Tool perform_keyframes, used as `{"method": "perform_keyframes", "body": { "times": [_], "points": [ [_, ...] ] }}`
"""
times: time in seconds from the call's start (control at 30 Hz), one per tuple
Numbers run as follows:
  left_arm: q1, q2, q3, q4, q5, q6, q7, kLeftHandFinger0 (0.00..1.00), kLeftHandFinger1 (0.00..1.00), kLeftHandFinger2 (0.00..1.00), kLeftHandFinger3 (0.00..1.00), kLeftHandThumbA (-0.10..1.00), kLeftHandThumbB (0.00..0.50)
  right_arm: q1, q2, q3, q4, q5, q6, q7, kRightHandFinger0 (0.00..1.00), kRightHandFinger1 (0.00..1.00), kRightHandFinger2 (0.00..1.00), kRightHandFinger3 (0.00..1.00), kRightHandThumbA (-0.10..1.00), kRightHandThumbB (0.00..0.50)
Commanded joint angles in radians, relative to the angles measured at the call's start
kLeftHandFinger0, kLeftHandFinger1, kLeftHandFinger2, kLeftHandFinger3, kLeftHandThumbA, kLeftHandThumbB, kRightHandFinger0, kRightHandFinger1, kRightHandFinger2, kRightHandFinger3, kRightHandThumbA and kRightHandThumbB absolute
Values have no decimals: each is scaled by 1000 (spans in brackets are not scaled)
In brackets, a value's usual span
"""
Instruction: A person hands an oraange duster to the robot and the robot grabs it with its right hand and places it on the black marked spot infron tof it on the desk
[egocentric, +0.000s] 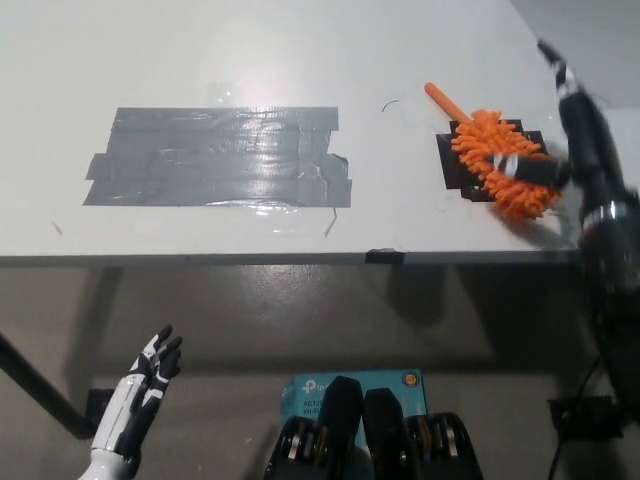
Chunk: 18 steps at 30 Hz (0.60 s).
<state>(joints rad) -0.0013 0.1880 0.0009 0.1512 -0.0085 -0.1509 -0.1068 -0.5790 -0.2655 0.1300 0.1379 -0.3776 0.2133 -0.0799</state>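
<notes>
My white left hand (140, 395) hangs idle below the desk edge at the lower left, fingers loosely apart and holding nothing. On the pale grey desk (300, 60), further along, lies a wide patch of overlapping silver-grey duct tape strips (215, 157); it is no part of this job and I leave it alone. Then comes the black square marked spot (452, 165), and the orange fluffy microfibre duster (503, 165) lies across it, its fuzzy head covering most of the square and its plain orange handle pointing up and to the left past the square's top edge. My black right hand (545, 172) is blurred at the duster's right end, one dark finger lying across the fluff; I cannot tell whether the fingers are closed on it or merely brushing it. I judge the placing essentially done, so the care now lies in coming away cleanly: part the fingers fully, lift straight up so that no strands snag and drag the duster off the square, then draw back to the right. As for writing, the only print is on the teal box (300, 392) on the floor under the desk; its white logo is too small to read with confidence.
</notes>
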Motion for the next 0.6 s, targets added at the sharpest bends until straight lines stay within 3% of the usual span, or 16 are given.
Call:
{"method": "perform_keyframes", "body": {
  "times": [0.0, 0.13, 0.37, 0.57],
  "points": [
    [-9, -12, -10, -16, -10, -46, -14, 1000, 1000, 1000, 1000, 861, 169, 275, 16, -35, -840, -18, -21, 25, 1000, 1000, 1000, 1000, 1000, 351],
    [-28, -11, -15, 0, -3, -52, -16, 1000, 1000, 1000, 1000, 872, 175, 431, 34, -8, -846, -19, -148, -15, 1000, 1000, 1000, 1000, 1000, 330],
    [-46, -6, -6, 23, -3, -61, -10, 1000, 1000, 1000, 1000, 868, 204, 505, 63, 14, -745, -8, -268, -55, 1000, 1000, 1000, 1000, 1000, 305],
    [-65, -5, -4, 15, -10, -40, -13, 1000, 1000, 1000, 1000, 862, 179, 517, 89, 10, -624, 20, -289, -51, 1000, 1000, 1000, 1000, 1000, 304]
  ]
}}
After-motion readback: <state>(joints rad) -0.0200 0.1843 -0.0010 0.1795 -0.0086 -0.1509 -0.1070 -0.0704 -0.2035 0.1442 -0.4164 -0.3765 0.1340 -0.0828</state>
